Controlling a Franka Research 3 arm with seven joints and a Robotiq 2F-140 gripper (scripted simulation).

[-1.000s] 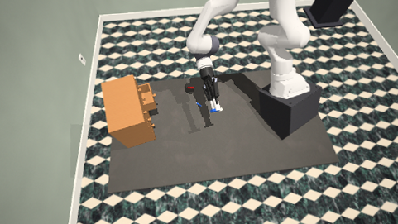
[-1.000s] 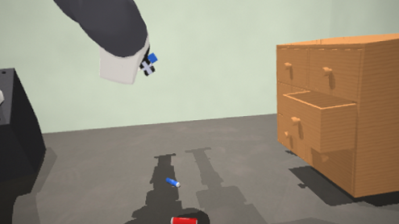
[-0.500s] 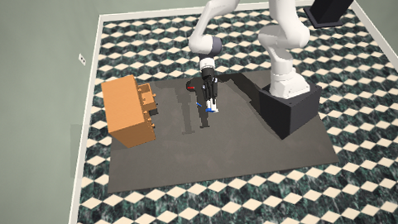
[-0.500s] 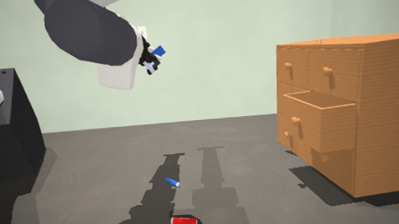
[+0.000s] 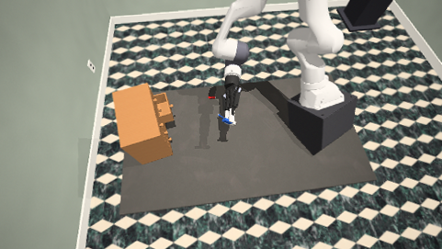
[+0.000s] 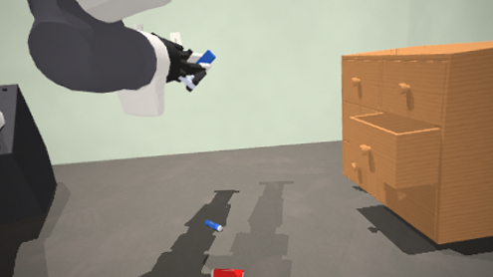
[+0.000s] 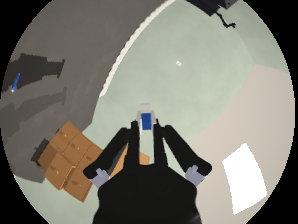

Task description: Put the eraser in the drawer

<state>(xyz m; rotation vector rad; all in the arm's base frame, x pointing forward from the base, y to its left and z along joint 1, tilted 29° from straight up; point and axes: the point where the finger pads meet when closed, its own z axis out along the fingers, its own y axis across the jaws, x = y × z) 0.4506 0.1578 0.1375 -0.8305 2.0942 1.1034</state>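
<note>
My gripper hangs high above the grey mat, to the right of the chest, and is shut on the eraser, a small blue and white block. The eraser shows between the fingertips in the exterior view and in the wrist view. The gripper points towards the chest, well short of it. The orange wooden chest stands upright at the mat's left edge. One drawer in its middle row, on the right side, stands pulled out part way. The other drawers look shut.
A small blue cylinder and a red can lie on the mat below the arm. The red can also shows behind the gripper. The robot's black base block stands at the mat's right.
</note>
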